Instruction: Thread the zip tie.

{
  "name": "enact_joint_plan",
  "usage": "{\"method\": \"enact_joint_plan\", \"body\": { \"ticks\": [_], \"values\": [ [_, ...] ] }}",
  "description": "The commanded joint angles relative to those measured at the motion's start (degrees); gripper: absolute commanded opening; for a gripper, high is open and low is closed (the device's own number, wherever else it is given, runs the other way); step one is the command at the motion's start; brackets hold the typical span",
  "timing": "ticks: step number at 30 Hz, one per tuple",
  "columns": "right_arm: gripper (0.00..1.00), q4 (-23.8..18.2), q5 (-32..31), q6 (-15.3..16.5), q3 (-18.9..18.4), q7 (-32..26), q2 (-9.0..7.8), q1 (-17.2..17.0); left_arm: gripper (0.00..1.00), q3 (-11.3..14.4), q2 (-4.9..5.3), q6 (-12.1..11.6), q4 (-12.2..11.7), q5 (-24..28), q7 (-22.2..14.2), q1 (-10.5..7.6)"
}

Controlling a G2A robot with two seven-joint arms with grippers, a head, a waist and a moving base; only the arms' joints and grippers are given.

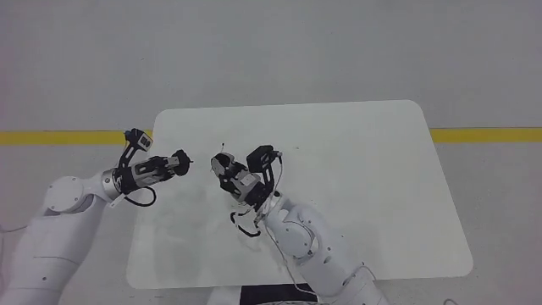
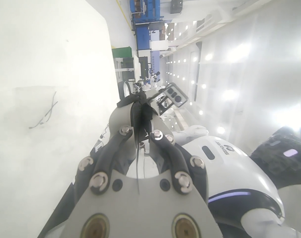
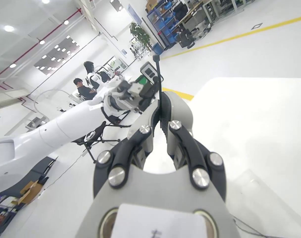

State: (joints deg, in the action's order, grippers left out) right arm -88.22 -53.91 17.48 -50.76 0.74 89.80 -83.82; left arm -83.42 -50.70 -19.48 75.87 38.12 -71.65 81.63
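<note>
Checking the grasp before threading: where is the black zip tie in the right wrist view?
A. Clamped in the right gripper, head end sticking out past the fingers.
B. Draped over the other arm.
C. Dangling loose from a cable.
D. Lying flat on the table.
A: the zip tie is clamped in the shut right gripper, its small square head well clear beyond the fingertips.
</note>
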Motion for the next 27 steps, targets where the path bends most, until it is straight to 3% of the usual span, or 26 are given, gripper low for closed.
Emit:
{"method": "enact_joint_plan", "body": {
  "ticks": [1,8,27],
  "values": [
    [0.00,0.09,-0.71,-0.99,0.54,2.29,0.11,0.10,0.00,1.44,-0.26,0.00,-0.42,-2.18,0.71,-0.56],
    [0.00,0.92,-1.26,-2.98,1.63,5.34,0.38,0.42,0.00,2.84,-1.04,0.00,-1.27,-2.46,0.88,-2.21],
    [0.00,0.92,-1.26,-2.98,1.63,5.34,0.38,0.42,0.00,2.84,-1.04,0.00,-1.27,-2.46,0.88,-2.21]
  ]
}}
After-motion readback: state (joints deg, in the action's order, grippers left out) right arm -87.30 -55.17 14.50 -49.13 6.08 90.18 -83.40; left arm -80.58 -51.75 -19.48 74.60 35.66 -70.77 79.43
